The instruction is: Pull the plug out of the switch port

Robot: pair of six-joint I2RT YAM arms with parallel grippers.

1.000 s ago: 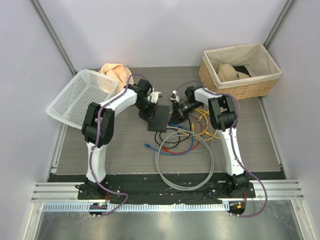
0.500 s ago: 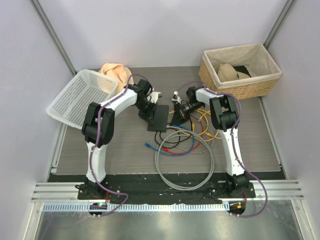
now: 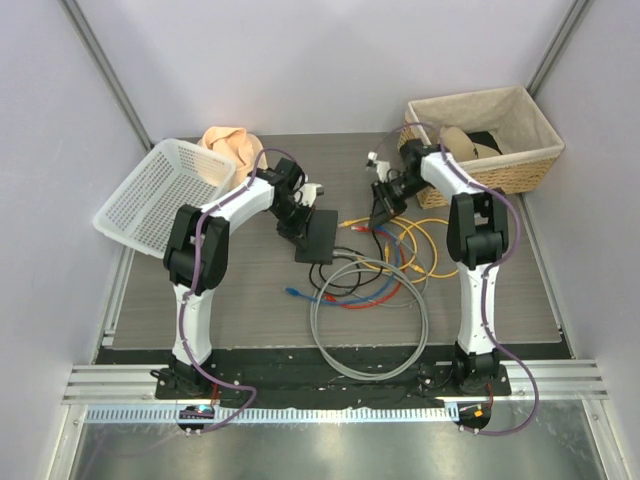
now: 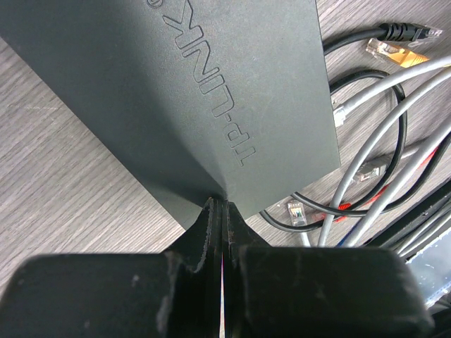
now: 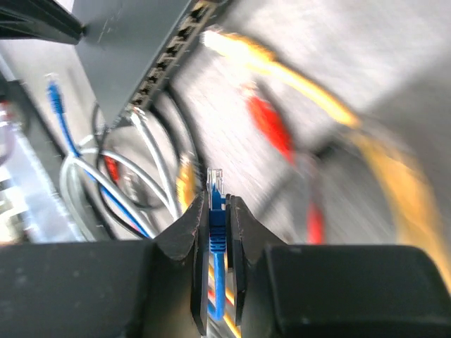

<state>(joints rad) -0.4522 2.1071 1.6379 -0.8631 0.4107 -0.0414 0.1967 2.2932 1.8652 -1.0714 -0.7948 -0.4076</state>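
1. Right gripper [image 5: 217,205]: pinching the blue plug [image 5: 215,229] by its boot, clear connector tip poking out past the fingertips.
2. Left gripper [image 4: 220,211]: squeezed fully together, nothing between the fingers, tips bearing on one corner of the switch [image 4: 211,91], apparently pinning it down.
3. Spotting the switch lying mid-table, socket row facing the cable tangle [image 3: 375,285]; finding the plug well apart from every socket, so calling the pull done.
4. Guessing on handling: treating the switch as light and smooth-skinned, likely sliding unless pinned; treating the plug as hard little plastic with a snappable latch tab and a springy cable behind it. Grabbing at the boot, not the wire, squeezing the tab, pulling straight out along the socket.
5. Reading "TP-LINK" embossed on the switch lid, upside down in the left wrist view. Finding no other legible writing anywhere.
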